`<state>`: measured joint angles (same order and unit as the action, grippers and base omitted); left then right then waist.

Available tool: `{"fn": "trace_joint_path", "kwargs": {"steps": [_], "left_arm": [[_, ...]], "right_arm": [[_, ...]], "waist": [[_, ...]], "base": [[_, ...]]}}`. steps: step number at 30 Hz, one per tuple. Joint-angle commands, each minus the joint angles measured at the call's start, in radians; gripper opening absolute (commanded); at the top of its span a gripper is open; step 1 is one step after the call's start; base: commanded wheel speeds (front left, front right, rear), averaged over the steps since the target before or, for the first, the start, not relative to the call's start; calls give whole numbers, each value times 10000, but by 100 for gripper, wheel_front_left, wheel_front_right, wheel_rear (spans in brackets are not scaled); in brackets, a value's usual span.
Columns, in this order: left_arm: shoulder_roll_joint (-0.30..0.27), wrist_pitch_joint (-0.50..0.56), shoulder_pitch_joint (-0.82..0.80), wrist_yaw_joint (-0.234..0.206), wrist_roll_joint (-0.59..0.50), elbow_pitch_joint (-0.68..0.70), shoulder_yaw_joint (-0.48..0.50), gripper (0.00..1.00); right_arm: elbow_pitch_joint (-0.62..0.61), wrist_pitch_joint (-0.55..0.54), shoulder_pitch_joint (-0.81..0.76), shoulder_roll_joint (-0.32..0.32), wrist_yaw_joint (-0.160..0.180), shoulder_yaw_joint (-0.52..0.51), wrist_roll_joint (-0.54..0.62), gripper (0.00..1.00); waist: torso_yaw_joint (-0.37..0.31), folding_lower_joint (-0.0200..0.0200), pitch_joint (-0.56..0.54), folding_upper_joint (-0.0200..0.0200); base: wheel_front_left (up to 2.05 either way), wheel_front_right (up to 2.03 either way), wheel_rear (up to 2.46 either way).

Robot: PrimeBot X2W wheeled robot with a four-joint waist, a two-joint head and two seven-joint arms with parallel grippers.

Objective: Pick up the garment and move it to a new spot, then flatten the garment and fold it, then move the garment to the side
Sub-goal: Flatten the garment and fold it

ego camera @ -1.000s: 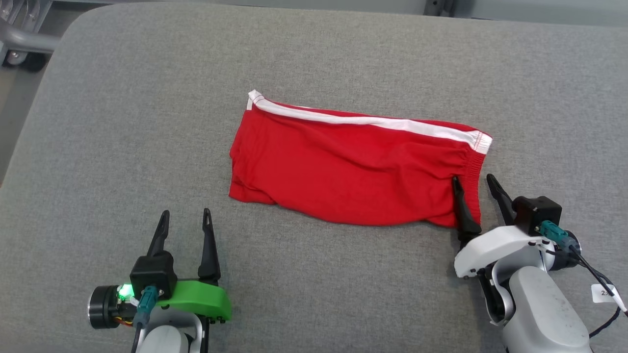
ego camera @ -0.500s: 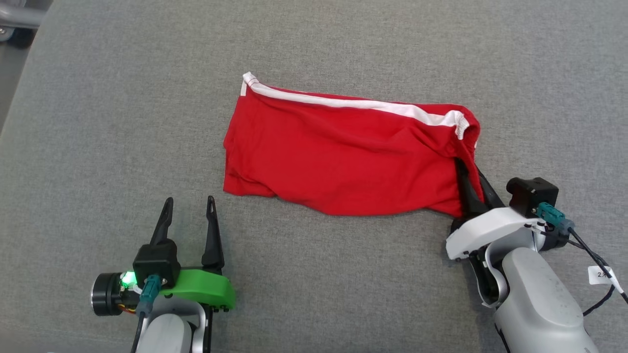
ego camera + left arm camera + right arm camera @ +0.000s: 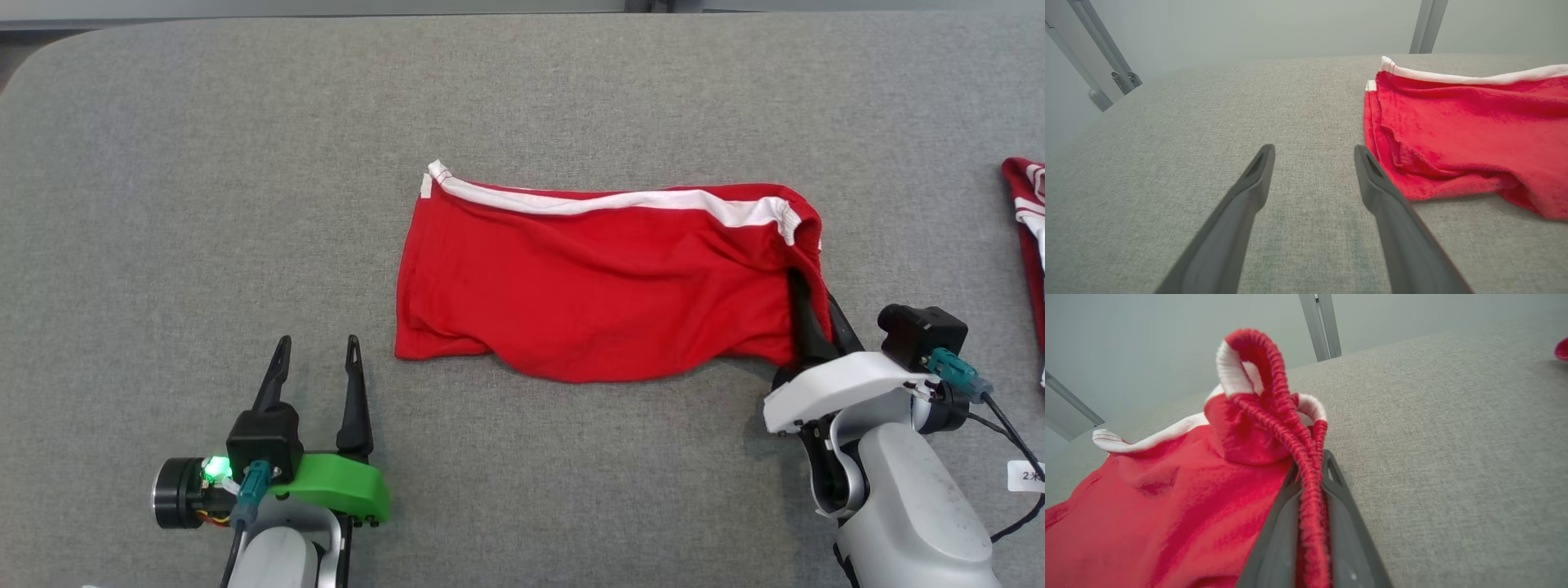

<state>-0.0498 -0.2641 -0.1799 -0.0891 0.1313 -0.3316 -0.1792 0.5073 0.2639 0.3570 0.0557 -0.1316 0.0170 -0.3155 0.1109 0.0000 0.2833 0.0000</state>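
Counted: one red garment [image 3: 604, 286] mid-frame on counter [image 3: 163, 204], waistband clamped in right claw [image 3: 812, 317]; one left claw [image 3: 318, 340] gaping, lower left; one further red cloth [image 3: 1029, 237], right edge.

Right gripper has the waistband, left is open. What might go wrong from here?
The right gripper holds a thin bunch of elastic waistband on the red shorts; it may slip out on lifting.
With the left gripper open and clear of the cloth, a one-ended lift would likely crumple the shorts.
Another red garment lies to the right; moving that way risks tangling.
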Motion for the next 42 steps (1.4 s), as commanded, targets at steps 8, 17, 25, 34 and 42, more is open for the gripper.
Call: {"fn": "trace_joint_path", "kwargs": {"steps": [8,17,25,34,42], "left_arm": [[-23,6,111,-57,335,-178,-388,100],[-22,6,347,-207,691,-187,-750,100],[-20,6,420,-295,959,-84,-1227,100],[-19,5,521,-458,1071,29,-1411,100],[-19,7,244,-479,856,199,-1190,100]], "right_arm": [[-600,3,239,42,12,1690,-1282,0],[-736,3,871,287,12,3441,-2734,0],[376,3,1620,347,12,3870,-2823,0],[1022,3,2061,160,12,3380,-2105,100],[12,3,1463,79,12,1653,-395,100]], "waist": [[275,0,-315,0],[1549,0,-523,0],[2865,0,-477,0],[3557,0,-397,0],[2681,0,-400,0]], "base": [[0,0,0],[0,0,0],[0,0,0],[0,0,0],[0,0,0]]}}
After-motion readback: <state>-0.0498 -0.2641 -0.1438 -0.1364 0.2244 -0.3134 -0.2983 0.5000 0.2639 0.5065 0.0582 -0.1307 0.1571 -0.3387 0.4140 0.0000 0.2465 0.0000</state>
